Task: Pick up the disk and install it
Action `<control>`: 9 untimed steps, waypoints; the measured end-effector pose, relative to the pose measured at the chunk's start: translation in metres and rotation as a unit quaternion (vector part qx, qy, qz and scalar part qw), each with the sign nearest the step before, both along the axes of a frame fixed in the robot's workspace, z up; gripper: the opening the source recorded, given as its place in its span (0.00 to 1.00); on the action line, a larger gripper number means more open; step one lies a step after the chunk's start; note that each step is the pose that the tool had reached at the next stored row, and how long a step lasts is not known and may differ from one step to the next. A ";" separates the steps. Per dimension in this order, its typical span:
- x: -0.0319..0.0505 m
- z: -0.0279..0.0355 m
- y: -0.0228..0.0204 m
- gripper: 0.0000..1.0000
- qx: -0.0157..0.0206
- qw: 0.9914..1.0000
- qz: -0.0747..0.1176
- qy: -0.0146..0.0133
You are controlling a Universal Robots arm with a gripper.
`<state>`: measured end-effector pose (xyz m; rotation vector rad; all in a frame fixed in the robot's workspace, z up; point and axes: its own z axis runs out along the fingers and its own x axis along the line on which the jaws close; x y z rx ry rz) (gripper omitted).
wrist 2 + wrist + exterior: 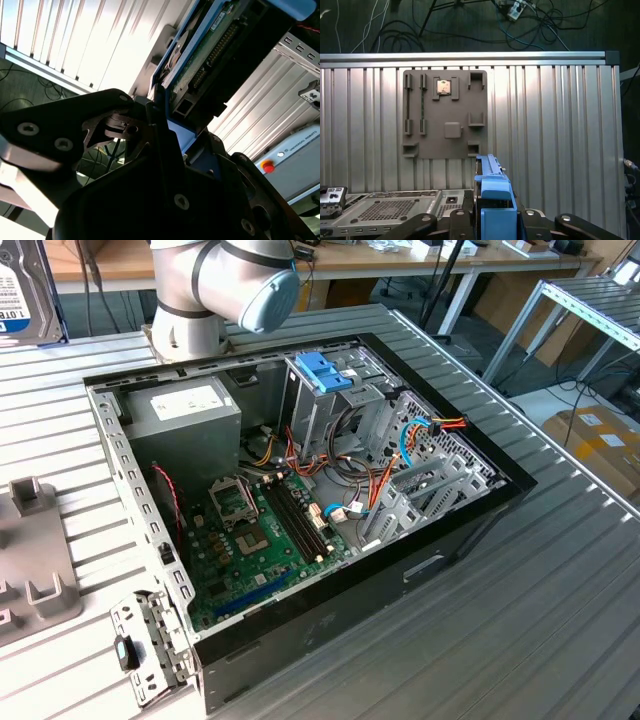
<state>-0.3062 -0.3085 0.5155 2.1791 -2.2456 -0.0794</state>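
**Disk [492, 185] clamped edge-on in the gripper [495, 216], held high above the table [560, 125]**

In the exterior view I see the arm [225, 280] as a base and a capped grey joint. It stands on the ribbed table at the far side of the open computer case [350, 612], and the rest of it rises out of the picture. The disk's labelled face [25, 285] shows in the upper corner on the exterior view's left, well apart from the case. Inside the case are a motherboard [250, 540], a power supply [185, 415] and a metal drive cage topped by a blue clip [323, 370]. A grey fixture plate [30, 580] lies on the table on the exterior view's left of the case.

In the second wrist view the gripper's black body [175, 125] is close to the camera. Its jaws are shut on one end of the disk [215, 50]. The disk's circuit-board side faces this camera, framed by its blue carrier. The table runs past beyond it, and a red button [268, 166] sits on a pale box.

In the first wrist view the wrist faces the table squarely. I see the disk edge-on, with its blue carrier gripped between the gripper's two black halves. Beyond it the fixture plate lies flat on the table. A perforated metal panel [385, 210] is just beside the gripper. Cables [520, 15] trail on the dark floor past the table's edge.
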 end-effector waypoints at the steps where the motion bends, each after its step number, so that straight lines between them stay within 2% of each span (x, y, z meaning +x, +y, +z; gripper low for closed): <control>1: 0.0008 0.0000 0.0000 0.37 0.000 1.000 0.000 0.000; 9: 0.0085 0.0000 0.0000 0.37 0.000 1.000 0.000 0.000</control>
